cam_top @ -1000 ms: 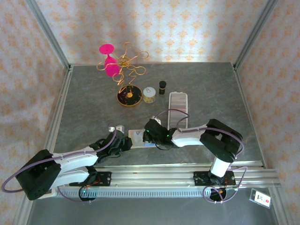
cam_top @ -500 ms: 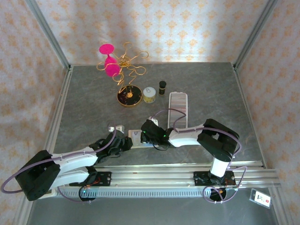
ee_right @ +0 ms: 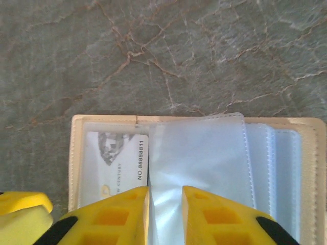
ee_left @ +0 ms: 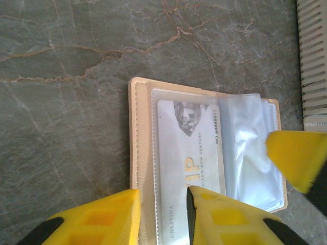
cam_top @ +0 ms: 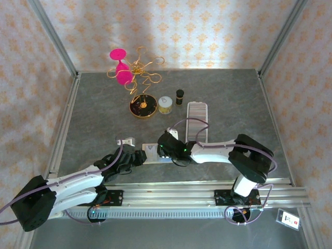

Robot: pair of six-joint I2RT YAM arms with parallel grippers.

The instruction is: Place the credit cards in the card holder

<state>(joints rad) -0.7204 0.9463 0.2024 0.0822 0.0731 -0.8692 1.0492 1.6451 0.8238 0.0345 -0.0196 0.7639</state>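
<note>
**A:** Where is the card holder (ee_left: 134, 153)?

**B:** It lies open on the table (ee_left: 76, 56), between the two arms. A whitish credit card (ee_left: 186, 148) sits inside a clear pocket (ee_left: 154, 168) by the stitched edge.

**A:** And the left end effector (ee_left: 162, 199)?

**B:** Its jaws are slightly parted over that stitched edge, gripping nothing I can see.

**A:** The right end effector (ee_right: 166, 196)?

**B:** Also a narrow gap, with a clear leaf (ee_right: 199, 153) showing between its fingers. I cannot tell whether they touch it.

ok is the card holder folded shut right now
No, the card holder lies open, its clear sleeves exposed and a whitish card tucked in one.
</note>
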